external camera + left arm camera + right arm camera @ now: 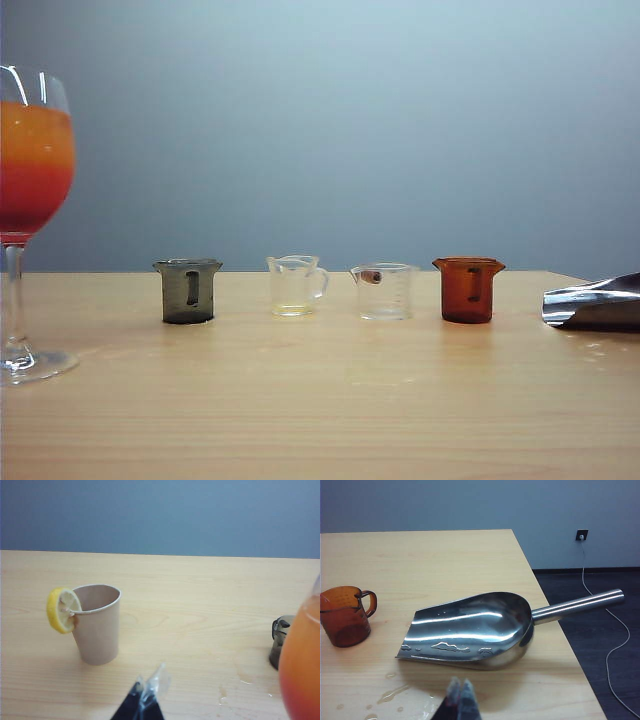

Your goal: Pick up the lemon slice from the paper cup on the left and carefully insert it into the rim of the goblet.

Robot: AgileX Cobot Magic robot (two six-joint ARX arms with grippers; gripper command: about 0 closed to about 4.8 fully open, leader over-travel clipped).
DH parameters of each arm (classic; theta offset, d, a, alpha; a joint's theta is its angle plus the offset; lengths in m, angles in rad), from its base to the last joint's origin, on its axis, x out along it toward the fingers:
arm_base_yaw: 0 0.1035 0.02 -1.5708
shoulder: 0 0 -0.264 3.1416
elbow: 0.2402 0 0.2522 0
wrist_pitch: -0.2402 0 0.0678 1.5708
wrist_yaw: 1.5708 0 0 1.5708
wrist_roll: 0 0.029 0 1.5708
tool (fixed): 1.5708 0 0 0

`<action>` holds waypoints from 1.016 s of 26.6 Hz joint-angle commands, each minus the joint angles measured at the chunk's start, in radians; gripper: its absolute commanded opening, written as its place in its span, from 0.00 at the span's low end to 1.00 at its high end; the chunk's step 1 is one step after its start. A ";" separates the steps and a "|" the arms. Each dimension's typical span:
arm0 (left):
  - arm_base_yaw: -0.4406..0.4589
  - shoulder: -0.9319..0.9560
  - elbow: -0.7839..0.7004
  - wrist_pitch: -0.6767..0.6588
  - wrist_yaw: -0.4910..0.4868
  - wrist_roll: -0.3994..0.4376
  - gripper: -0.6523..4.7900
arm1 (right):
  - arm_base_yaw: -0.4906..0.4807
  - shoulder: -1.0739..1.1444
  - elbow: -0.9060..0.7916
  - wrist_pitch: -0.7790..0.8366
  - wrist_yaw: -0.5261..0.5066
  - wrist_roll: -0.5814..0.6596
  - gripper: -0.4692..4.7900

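Note:
A yellow lemon slice (62,610) is hooked over the rim of a tan paper cup (98,627) standing upright on the wooden table. My left gripper (148,686) is shut and empty, its tips together on the near side of the cup and well apart from it. The goblet (30,200), a tall stemmed glass with an orange-over-red drink, stands at the far left of the exterior view; the goblet's bowl (302,665) also fills one edge of the left wrist view. My right gripper (460,687) is shut and empty, just short of a steel scoop (475,630).
Four small handled measuring cups stand in a row: dark grey (188,290), two clear ones (295,285) (383,291), and amber (468,289). Water drops (390,695) lie by the scoop. The scoop's handle (580,603) overhangs the table edge; a cable runs over the floor beyond.

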 commanded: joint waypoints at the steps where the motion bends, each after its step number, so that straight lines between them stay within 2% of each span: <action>1: 0.001 0.000 0.004 0.012 0.003 -0.002 0.11 | -0.001 0.000 -0.002 0.013 0.008 -0.002 0.08; 10: 0.001 0.000 0.007 0.013 0.003 -0.003 0.11 | -0.001 0.000 0.000 0.018 0.008 -0.002 0.08; 14: 0.001 0.000 0.054 -0.026 0.003 -0.003 0.11 | 0.001 0.000 0.049 0.008 -0.019 0.002 0.08; 17: 0.001 0.000 0.119 -0.110 0.003 -0.022 0.11 | 0.001 0.008 0.140 -0.050 -0.018 0.002 0.08; 19: 0.002 0.005 0.182 -0.145 -0.009 -0.021 0.11 | 0.000 0.054 0.261 -0.118 -0.004 0.002 0.08; 22: 0.002 0.039 0.245 -0.144 -0.045 -0.018 0.11 | 0.001 0.183 0.404 -0.117 -0.016 0.002 0.08; 27: 0.002 0.128 0.292 -0.144 0.028 0.034 0.11 | 0.002 0.389 0.592 -0.069 -0.042 0.030 0.08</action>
